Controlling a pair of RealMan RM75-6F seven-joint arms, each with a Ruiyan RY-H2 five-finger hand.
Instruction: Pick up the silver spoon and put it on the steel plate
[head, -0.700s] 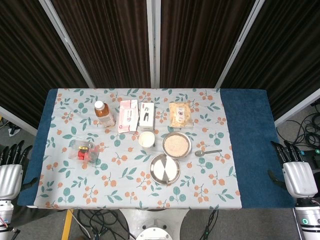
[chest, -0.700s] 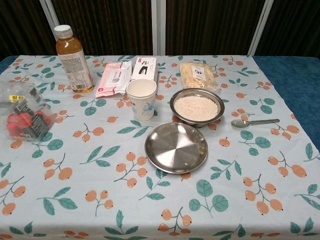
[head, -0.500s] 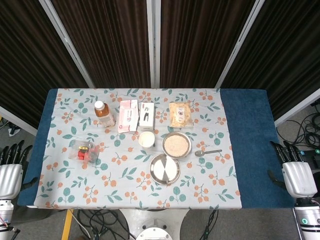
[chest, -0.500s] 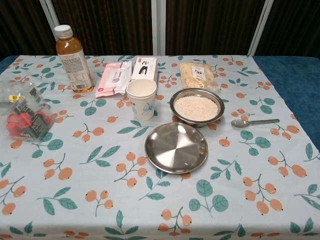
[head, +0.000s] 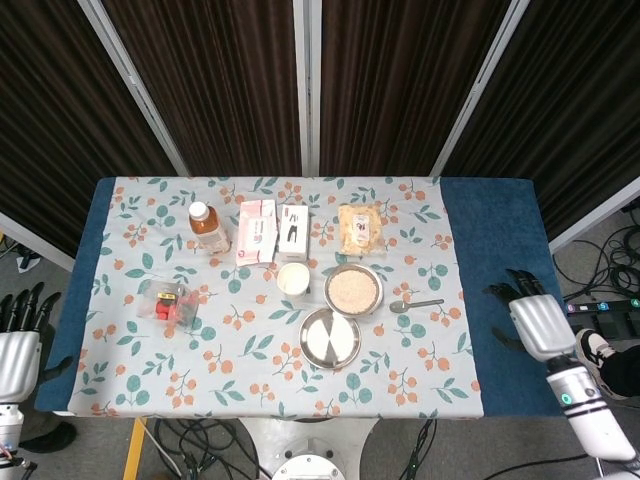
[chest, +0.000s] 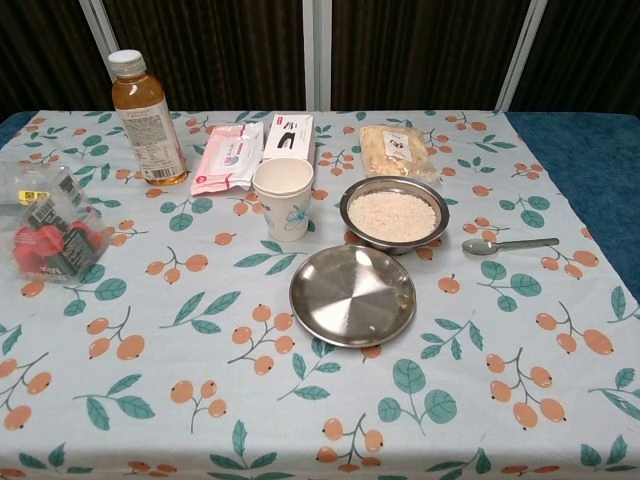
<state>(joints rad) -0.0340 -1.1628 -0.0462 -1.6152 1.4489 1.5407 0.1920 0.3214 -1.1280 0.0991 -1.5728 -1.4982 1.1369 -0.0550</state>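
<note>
Movement shows in our right hand (head: 540, 322): it has come in from beyond the table's edge to above the blue cloth (head: 495, 260), fingers apart, holding nothing. Our left hand (head: 18, 345) waits off the left side, also empty and spread. The silver spoon (chest: 505, 245) lies untouched just right of the steel bowl (chest: 352, 295), so we judge the reach has begun.

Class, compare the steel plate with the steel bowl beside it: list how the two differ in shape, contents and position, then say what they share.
The steel plate is flat and shallow; the steel bowl is deeper, with raised walls. The steel plate is empty; the steel bowl holds rice. The steel plate sits nearer the robot's edge of the table; the steel bowl lies behind it, closer to the silver spoon. Both are round, shiny metal and upright.
</note>
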